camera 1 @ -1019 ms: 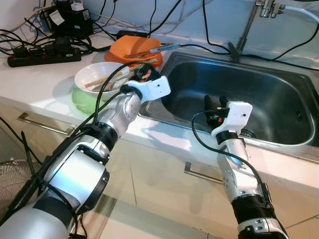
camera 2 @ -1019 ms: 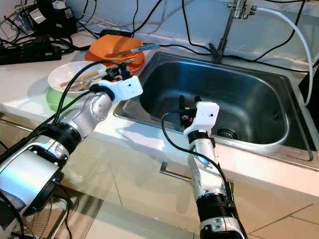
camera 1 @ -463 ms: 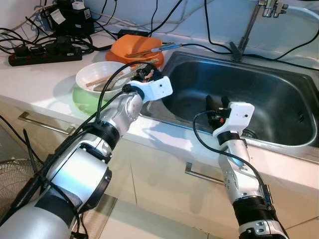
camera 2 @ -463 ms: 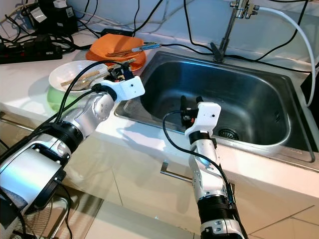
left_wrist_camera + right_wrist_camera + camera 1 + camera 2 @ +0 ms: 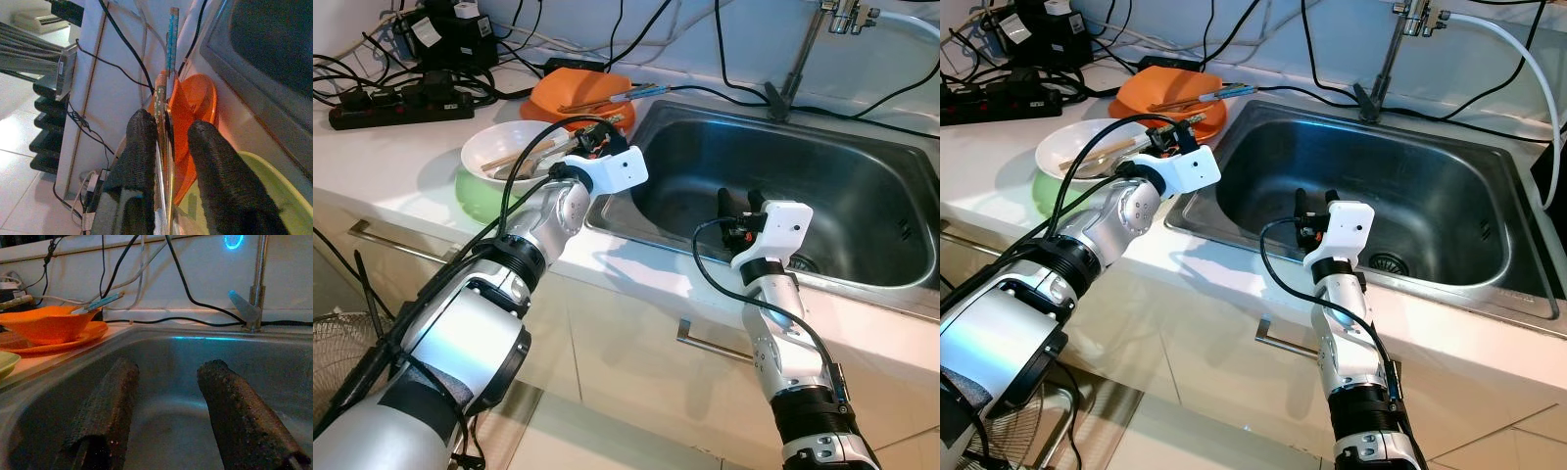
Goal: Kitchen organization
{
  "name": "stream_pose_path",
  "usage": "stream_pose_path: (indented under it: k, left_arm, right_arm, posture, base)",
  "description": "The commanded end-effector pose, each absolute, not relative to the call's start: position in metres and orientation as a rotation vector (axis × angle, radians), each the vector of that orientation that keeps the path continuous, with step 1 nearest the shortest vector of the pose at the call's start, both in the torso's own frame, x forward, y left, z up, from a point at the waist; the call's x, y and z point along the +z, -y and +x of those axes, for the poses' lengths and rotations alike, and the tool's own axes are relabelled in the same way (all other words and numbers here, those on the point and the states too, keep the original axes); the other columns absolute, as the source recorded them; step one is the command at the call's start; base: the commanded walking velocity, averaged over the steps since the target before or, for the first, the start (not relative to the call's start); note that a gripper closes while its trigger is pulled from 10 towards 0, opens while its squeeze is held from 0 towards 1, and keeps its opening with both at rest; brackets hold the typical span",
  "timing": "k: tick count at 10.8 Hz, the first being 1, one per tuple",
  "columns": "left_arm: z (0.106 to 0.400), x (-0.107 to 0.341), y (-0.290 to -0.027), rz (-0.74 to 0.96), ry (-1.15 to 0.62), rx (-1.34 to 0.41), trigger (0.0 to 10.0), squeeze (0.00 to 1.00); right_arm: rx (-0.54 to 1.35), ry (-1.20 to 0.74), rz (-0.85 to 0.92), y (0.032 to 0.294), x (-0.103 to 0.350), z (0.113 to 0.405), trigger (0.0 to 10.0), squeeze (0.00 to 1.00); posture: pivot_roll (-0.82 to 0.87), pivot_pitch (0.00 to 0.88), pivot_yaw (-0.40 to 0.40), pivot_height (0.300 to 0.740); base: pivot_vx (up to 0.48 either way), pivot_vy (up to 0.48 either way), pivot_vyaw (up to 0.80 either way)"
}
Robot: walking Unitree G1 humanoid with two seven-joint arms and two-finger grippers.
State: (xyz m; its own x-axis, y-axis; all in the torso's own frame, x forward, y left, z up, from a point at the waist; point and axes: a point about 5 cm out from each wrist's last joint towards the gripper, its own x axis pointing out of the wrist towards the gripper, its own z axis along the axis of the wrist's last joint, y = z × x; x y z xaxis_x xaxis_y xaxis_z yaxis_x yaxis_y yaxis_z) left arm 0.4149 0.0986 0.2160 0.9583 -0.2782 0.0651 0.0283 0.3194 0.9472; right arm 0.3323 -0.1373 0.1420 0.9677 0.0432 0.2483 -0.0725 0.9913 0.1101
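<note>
Nearest the camera, the right gripper (image 5: pixel 737 199) hangs over the front part of the stainless steel sink basin (image 5: pixel 862 196), its two black fingers (image 5: pixel 105 406) parted wide with nothing between them. Its wrist view looks low across the basin to the chrome tap stem (image 5: pixel 258 279) and the black cables (image 5: pixel 190 293) along the white wall, an angle the head views lack.

To the left, on the white bench (image 5: pixel 401 157), a white bowl (image 5: pixel 504 145) sits nested in a pale green bowl (image 5: pixel 475 191) and holds wooden chopsticks (image 5: pixel 514 157) lying across it. The left gripper (image 5: pixel 592 145) is at the right rim of these bowls, just beside the sink's corner. In the head views its fingers are hidden behind the white wrist housing; the left wrist view shows them narrowed around a pair of thin chopsticks (image 5: pixel 164 147), though whether they press tight cannot be told.

Beyond, an orange bowl (image 5: pixel 576 93) stands on an orange plate (image 5: pixel 1141 110), with blue-tipped chopsticks (image 5: pixel 631 94) resting across it towards the sink. Farthest back on the bench lie a black power strip (image 5: pixel 401 106) and tangled cables.
</note>
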Motion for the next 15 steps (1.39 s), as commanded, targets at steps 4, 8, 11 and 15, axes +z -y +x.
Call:
stream_pose_path:
  k: [4, 8, 11, 15]
  left_arm:
    - [0.418, 0.228, -0.099, 1.241, 0.254, -0.171, 0.0, 0.00]
    - [0.418, 0.233, -0.099, 1.234, 0.288, -0.161, 0.0, 0.00]
    - [0.416, 0.250, -0.092, 1.179, 0.373, -0.145, 0.0, 0.00]
    - [0.412, 0.259, -0.083, 0.978, 0.392, -0.203, 10.0, 0.00]
  right_arm:
    - [0.037, 0.197, 0.112, 0.143, 0.131, 0.330, 10.0, 0.00]
    - [0.037, 0.196, 0.112, 0.143, 0.132, 0.331, 10.0, 0.00]
    - [0.038, 0.196, 0.114, 0.143, 0.132, 0.333, 10.0, 0.00]
    - [0.050, 0.200, 0.118, 0.139, 0.134, 0.336, 10.0, 0.00]
  posture:
    - [0.11, 0.052, -0.023, 0.740]
    - [0.12, 0.052, -0.026, 0.740]
    - [0.12, 0.047, -0.030, 0.740]
    - [0.14, 0.037, -0.036, 0.740]
  base:
    - [0.000, 0.000, 0.00]
    - [0.000, 0.000, 0.00]
    - [0.000, 0.000, 0.00]
    - [0.000, 0.000, 0.00]
